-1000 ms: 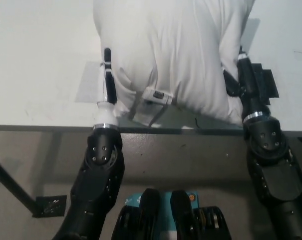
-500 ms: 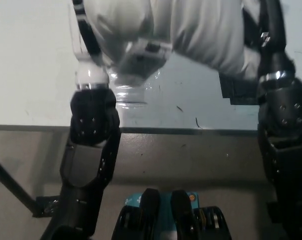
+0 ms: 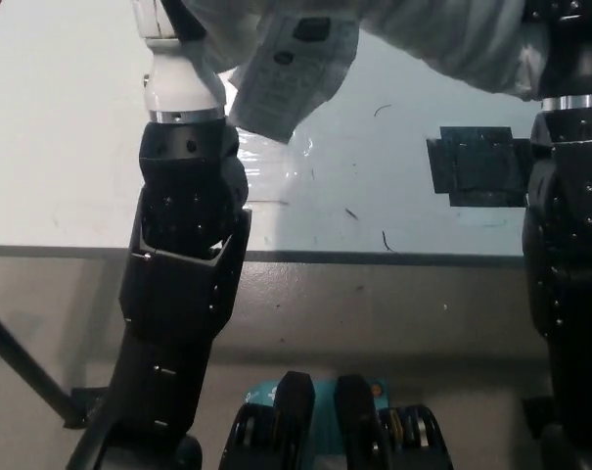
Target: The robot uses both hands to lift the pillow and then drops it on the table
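The white pillow [image 3: 442, 39] hangs above the table, and only its lower edge shows along the picture's top. A white label [image 3: 291, 73] dangles from its underside. My white left hand [image 3: 173, 54] is raised at the pillow's left end, with its fingers out of the picture. My black right hand [image 3: 560, 34] presses against the pillow's right end and is mostly cut off by the top edge. The pillow is carried between the two hands, off the white table [image 3: 61, 147].
A black tape patch [image 3: 481, 166] lies on the table under my right arm. A shiny clear tape patch [image 3: 271, 171] sits beside my left forearm. The table's front edge [image 3: 374, 257] crosses the picture, with a dark table leg [image 3: 22, 372] below at left.
Both arms have risen, carrying the pillow from the tabletop up to the picture's top edge. The tape patches beneath it are now uncovered.
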Action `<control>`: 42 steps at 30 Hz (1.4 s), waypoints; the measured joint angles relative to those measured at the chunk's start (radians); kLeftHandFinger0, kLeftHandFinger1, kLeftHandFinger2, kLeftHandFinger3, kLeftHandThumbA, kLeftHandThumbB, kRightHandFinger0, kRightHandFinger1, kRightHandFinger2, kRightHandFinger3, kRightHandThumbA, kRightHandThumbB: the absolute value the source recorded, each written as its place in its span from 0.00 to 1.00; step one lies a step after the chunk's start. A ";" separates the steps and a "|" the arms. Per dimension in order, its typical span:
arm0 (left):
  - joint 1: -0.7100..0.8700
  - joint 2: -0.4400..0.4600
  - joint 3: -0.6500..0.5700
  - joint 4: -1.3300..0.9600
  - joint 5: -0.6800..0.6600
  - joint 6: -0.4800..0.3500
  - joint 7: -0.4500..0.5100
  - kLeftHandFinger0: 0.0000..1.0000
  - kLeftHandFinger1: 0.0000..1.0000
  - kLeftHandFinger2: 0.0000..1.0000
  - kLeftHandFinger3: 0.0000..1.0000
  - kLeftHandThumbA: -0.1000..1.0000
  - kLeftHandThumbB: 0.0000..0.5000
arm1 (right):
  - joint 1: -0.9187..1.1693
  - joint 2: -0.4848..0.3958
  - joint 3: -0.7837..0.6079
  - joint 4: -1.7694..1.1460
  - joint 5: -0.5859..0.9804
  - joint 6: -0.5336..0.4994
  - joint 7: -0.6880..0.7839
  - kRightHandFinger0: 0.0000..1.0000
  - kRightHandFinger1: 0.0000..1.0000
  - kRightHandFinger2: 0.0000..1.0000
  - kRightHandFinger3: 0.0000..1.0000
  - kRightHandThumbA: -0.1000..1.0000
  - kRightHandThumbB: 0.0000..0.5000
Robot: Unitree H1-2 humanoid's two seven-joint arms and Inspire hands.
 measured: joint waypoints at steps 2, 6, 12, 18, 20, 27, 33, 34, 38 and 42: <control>0.016 0.002 0.002 0.072 0.003 -0.017 0.011 1.00 1.00 1.00 1.00 1.00 0.11 | 0.022 0.000 0.000 0.039 -0.001 0.000 -0.001 1.00 1.00 1.00 1.00 1.00 0.57; 0.111 0.004 0.003 0.240 0.003 -0.032 0.014 1.00 1.00 1.00 1.00 1.00 0.09 | 0.118 0.002 0.004 0.144 0.001 0.005 0.000 1.00 1.00 1.00 1.00 1.00 0.52; 0.217 0.000 0.005 0.452 -0.021 -0.045 0.014 1.00 1.00 1.00 1.00 1.00 0.07 | 0.189 0.014 0.004 0.381 0.036 -0.022 0.007 1.00 1.00 1.00 1.00 1.00 0.57; 0.231 0.013 0.004 0.580 -0.035 -0.068 0.012 1.00 1.00 1.00 1.00 1.00 0.10 | 0.205 0.017 0.004 0.533 0.061 -0.066 0.018 1.00 1.00 1.00 1.00 1.00 0.46; 0.228 0.017 0.004 0.607 -0.037 -0.082 0.011 1.00 1.00 1.00 1.00 1.00 0.11 | 0.205 0.016 0.004 0.564 0.063 -0.096 0.021 1.00 1.00 1.00 1.00 1.00 0.46; 0.227 0.028 0.004 0.652 -0.045 -0.111 0.011 1.00 1.00 1.00 1.00 1.00 0.25 | 0.205 0.015 0.007 0.607 0.066 -0.144 0.030 1.00 1.00 1.00 1.00 1.00 0.51; 0.235 0.062 -0.019 0.603 -0.019 -0.114 0.012 1.00 1.00 1.00 1.00 1.00 0.18 | 0.223 -0.018 0.027 0.509 0.062 -0.134 0.050 1.00 1.00 1.00 1.00 1.00 0.66; 0.236 0.066 -0.021 0.599 -0.015 -0.114 0.012 1.00 1.00 1.00 1.00 1.00 0.17 | 0.225 -0.024 0.030 0.499 0.062 -0.134 0.052 1.00 1.00 1.00 1.00 1.00 0.67; 0.291 0.094 -0.011 0.461 -0.025 -0.109 -0.011 1.00 1.00 1.00 1.00 1.00 0.12 | 0.261 -0.074 0.030 0.417 0.059 -0.128 0.077 1.00 1.00 1.00 1.00 1.00 0.66; 0.350 0.130 0.003 0.338 -0.039 -0.095 -0.043 1.00 1.00 1.00 1.00 1.00 0.03 | 0.311 -0.141 0.027 0.357 0.055 -0.127 0.096 1.00 1.00 1.00 1.00 1.00 0.77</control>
